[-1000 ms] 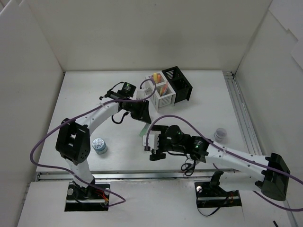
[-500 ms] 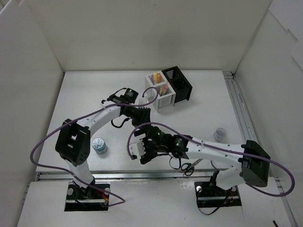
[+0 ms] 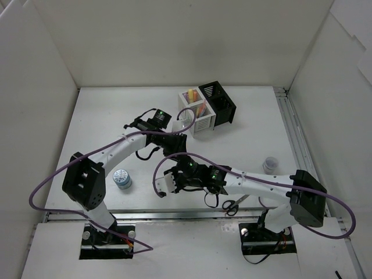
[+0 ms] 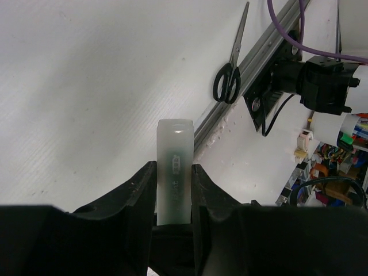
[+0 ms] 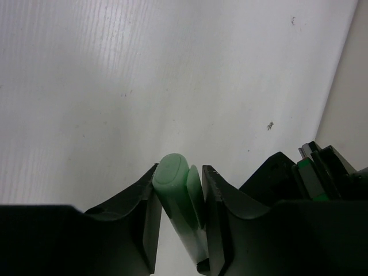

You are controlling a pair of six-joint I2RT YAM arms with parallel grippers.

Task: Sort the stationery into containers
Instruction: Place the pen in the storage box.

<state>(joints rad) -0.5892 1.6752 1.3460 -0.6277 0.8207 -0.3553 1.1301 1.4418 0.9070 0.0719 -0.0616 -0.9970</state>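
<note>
**Both grippers on the same marker, mid-table**

Right gripper: fingers pressed together on a short pastel green marker, rounded cap end poking out past the fingertips, body tilted between the pads. Well above the white table toward the near edge. Lifted, not touching the surface.

Left gripper: pinching the same marker, translucent-looking pale flat end sticking out beyond the fingertips. Exact colour hard to call. In the top view, placed just in front of the containers and close to the right gripper.

Black-handled metal scissors: flat on the table near the front rail, right of the right gripper.

Small round white jar with blue dots: upright at front left, beside the left arm's base link.

Slatted white holder joined to slatted black holder at the back centre. Yellow marker and orange marker tips showing in the white compartments.

Small pale purple item at the right side, well apart from the rest; too small to identify.
</note>
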